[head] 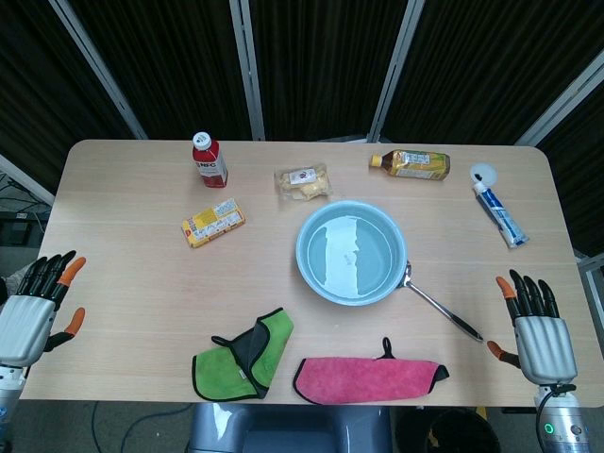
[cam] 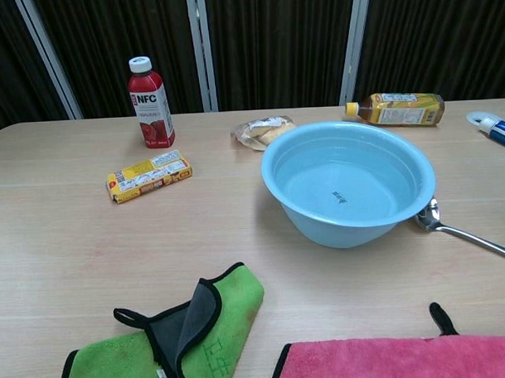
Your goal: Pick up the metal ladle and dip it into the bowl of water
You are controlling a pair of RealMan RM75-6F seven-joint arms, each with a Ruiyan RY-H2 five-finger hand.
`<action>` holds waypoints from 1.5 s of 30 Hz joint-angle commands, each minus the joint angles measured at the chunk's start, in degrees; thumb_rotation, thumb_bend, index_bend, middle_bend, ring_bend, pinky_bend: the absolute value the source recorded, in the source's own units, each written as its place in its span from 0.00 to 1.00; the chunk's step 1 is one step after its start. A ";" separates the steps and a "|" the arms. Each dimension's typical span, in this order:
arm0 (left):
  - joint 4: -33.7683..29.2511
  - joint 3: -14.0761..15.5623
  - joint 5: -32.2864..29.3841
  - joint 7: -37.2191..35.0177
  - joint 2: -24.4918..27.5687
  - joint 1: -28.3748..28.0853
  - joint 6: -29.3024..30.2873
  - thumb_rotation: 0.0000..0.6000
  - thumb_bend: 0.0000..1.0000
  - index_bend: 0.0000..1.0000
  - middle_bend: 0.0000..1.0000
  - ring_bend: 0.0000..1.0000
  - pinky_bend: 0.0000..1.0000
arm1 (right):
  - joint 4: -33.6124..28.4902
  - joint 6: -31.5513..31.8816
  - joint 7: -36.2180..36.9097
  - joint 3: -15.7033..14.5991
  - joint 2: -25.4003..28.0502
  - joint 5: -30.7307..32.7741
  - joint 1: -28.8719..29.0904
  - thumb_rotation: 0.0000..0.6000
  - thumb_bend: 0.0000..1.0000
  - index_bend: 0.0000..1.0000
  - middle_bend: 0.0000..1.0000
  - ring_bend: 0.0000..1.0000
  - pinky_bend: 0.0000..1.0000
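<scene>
— Where are your hands?

— My left hand [head: 36,307] hangs at the near left corner of the pale wooden table [head: 123,255], fingers spread, holding nothing. My right hand [head: 536,330] sits at the near right edge, likewise loose and empty. Only the head view shows them.

— And the ladle?

— The metal ladle with the dark grip [head: 442,307] lies flat on the table, its scoop tucked against the right side of the light blue round bowl of water [head: 351,253], its handle running toward my right hand but apart from it.

— What else is there?

— A folded green cloth with a grey lining [head: 247,354] and a pink cloth [head: 366,377] lie along the near edge. Farther back stand a red bottle with a white cap [head: 209,160] and a yellow flat packet [head: 213,223]. Behind the bowl there's a clear bag of pastry [head: 303,181], an amber bottle on its side [head: 412,164], and a white and blue tube [head: 497,214] at the far right.
</scene>
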 commanded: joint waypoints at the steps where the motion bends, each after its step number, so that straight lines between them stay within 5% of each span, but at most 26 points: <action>1: -0.17 0.01 0.16 -0.11 -0.01 -0.09 -0.07 1.00 0.46 0.04 0.00 0.00 0.00 | 0.50 0.22 0.34 0.34 -0.34 0.00 0.13 1.00 0.00 0.08 0.00 0.00 0.00; 19: -0.07 1.25 1.93 -4.55 0.83 -1.96 -3.08 1.00 0.46 0.04 0.00 0.00 0.00 | 9.38 -6.88 4.48 1.30 -8.99 1.13 5.14 1.00 0.03 0.44 0.00 0.00 0.00; 30: -0.13 1.04 1.59 -6.52 1.05 -2.64 -3.69 1.00 0.49 0.04 0.00 0.00 0.00 | 14.18 -14.29 3.32 4.29 -14.92 8.69 9.19 1.00 0.16 0.46 0.00 0.00 0.00; 40: 0.93 1.64 3.19 -8.58 0.92 -3.28 -3.54 1.00 0.48 0.05 0.00 0.00 0.00 | 18.58 -19.89 3.94 5.16 -17.03 13.37 11.61 1.00 0.18 0.44 0.00 0.00 0.00; 45: 0.74 1.70 2.79 -8.17 1.02 -3.60 -4.30 1.00 0.56 0.06 0.00 0.00 0.00 | 21.69 -21.32 5.41 5.03 -18.91 14.23 12.28 1.00 0.18 0.42 0.00 0.00 0.00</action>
